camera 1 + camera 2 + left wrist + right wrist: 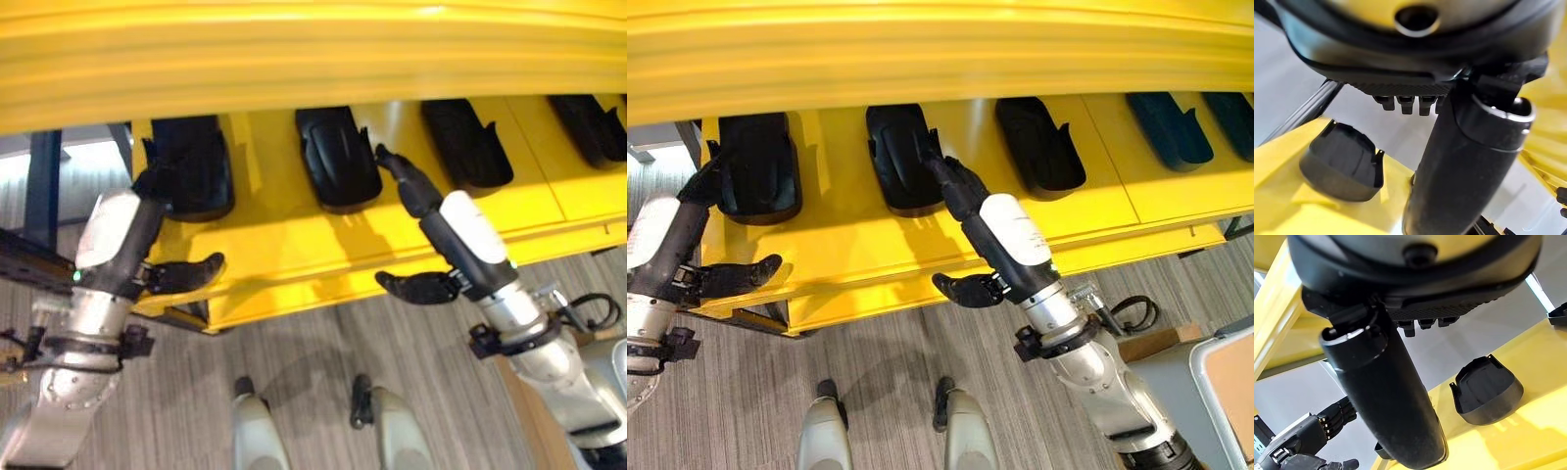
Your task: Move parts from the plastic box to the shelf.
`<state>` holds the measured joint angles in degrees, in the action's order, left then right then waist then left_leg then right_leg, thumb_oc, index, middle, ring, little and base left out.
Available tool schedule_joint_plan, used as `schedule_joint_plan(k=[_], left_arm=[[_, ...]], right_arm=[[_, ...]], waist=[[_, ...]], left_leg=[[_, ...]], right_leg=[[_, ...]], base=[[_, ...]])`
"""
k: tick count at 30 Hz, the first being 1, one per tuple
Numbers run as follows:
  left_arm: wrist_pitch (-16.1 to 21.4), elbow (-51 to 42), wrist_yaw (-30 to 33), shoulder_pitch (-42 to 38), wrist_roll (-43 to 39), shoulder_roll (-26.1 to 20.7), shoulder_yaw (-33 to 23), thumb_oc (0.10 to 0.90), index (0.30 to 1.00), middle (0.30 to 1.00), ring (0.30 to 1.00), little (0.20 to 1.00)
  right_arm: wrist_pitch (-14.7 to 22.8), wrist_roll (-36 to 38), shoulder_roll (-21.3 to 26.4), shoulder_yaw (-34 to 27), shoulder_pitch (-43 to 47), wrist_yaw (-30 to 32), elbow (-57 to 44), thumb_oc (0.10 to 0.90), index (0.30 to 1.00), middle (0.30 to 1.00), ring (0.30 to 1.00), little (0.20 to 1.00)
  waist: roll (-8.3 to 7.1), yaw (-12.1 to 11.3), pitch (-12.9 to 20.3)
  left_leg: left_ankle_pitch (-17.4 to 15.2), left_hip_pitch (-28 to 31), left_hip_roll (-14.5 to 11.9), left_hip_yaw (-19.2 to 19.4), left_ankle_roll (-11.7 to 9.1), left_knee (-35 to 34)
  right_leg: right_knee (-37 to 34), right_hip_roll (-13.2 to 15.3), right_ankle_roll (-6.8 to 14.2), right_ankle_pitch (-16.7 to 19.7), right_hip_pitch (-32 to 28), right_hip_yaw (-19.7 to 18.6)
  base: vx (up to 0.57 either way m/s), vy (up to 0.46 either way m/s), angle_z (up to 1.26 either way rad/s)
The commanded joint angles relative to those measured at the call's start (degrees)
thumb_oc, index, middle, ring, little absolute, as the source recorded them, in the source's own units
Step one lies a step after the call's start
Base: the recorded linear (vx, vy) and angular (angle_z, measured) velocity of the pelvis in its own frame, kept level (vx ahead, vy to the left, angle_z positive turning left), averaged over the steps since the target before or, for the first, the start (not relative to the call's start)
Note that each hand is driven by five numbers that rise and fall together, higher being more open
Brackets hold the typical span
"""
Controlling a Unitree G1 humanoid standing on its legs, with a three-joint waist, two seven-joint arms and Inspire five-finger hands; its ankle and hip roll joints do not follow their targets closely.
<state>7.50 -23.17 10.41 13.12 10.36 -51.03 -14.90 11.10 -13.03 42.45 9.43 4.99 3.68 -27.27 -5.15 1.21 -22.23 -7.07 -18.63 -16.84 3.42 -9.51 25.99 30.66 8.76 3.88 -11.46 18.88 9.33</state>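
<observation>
While both the left hand [162, 181] and right hand [955, 186] are hovering with relaxed, empty fingers beside black parts [338, 157] lying on the yellow shelf [294, 255], a careless withdrawal is risking nudging one askew.

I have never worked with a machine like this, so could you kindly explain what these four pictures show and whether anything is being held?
This is a two-armed humanoid robot with dark, human-like hands. Two pictures come from the stereo camera on its head, looking down; the other two come from cameras on its wrists. Before it stands a yellow metal shelf carrying a row of black moulded plastic parts. The left hand hovers near the leftmost black part, and the right hand reaches the edge of the next one. Neither part is gripped. Each thumb sticks out sideways, and the floor below is grey.
</observation>
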Motion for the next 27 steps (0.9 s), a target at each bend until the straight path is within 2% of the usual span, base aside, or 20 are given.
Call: schedule_joint_plan(k=[1,6,17,27], left_arm=[[2.1,-3.3,3.0,-4.2,4.8,-3.6,-2.7,0.900,1.000,1.000,1.000,1.000],[1.5,-2.8,4.4,-7.6,9.3,-4.2,-2.9,0.900,1.000,1.000,1.000,1.000],[-1.7,1.1,4.7,-14.9,16.4,-3.0,1.4,0.900,1.000,1.000,1.000,1.000],[-3.7,4.3,2.2,-16.4,17.8,-1.9,3.0,0.900,1.000,1.000,1.000,1.000]], right_arm=[[3.8,1.4,0.7,-5.2,3.8,2.4,-6.5,0.900,1.000,1.000,1.000,1.000],[3.4,0.9,0.7,-5.2,4.2,2.3,-6.3,0.900,1.000,1.000,1.000,1.000],[2.1,-0.2,-0.3,-5.0,4.9,2.0,-5.7,0.900,1.000,1.000,1.000,1.000],[1.2,0.2,-0.9,-4.9,5.3,0.8,-5.5,0.900,1.000,1.000,1.000,1.000]], waist=[[0.33,0.6,5.0],[0.22,0.7,4.8],[-0.17,1.2,4.9],[-0.21,1.5,4.4]], left_leg=[[3.3,1.8,0.0,-1.3,3.1,-3.2],[3.2,1.9,0.0,-1.1,3.1,-3.1],[2.7,1.4,-0.1,-0.7,3.0,-2.5],[2.7,1.0,-0.2,-0.6,3.0,-2.2]], right_leg=[[1.1,0.0,0.8,1.5,-0.4,-2.6],[1.0,0.0,0.7,1.5,-0.4,-2.8],[1.3,0.0,0.5,1.5,0.3,-3.3],[1.5,-0.2,0.3,1.7,1.1,-3.7]], base=[[0.00,0.000,0.00],[0.01,0.006,-0.04],[0.00,0.000,0.00],[0.00,0.000,0.00]])
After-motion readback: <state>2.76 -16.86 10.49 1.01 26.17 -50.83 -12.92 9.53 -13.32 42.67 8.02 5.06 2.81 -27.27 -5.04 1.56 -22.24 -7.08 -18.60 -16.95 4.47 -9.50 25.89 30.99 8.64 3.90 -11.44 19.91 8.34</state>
